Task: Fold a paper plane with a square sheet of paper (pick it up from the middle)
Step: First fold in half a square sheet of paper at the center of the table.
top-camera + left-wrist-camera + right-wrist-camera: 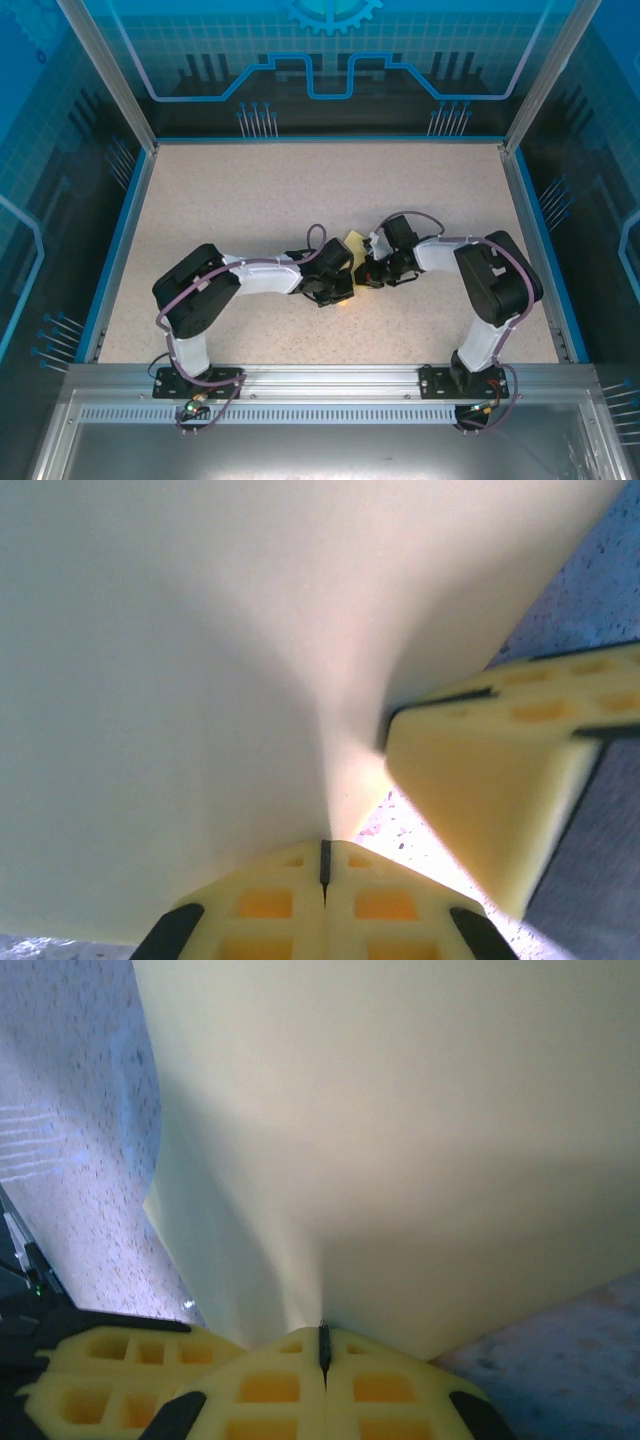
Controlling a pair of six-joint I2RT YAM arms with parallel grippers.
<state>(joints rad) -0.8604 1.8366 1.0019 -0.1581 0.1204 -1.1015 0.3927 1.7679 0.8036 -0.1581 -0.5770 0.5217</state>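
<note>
Sheet [353, 240], pale yellow, plain: at the middle of the table [250, 190], pinched by both grippers. From above it is mostly hidden under the wrists, with one corner showing between them.
Left gripper [324, 852]: jaws closed on the sheet, with paper fanning up from a crease at the fingertips. The other gripper's yellow fingers sit just beside it.
Right gripper [323, 1332]: jaws closed on the same sheet, with a fold rising from the pinch and speckled table on either side.
</note>
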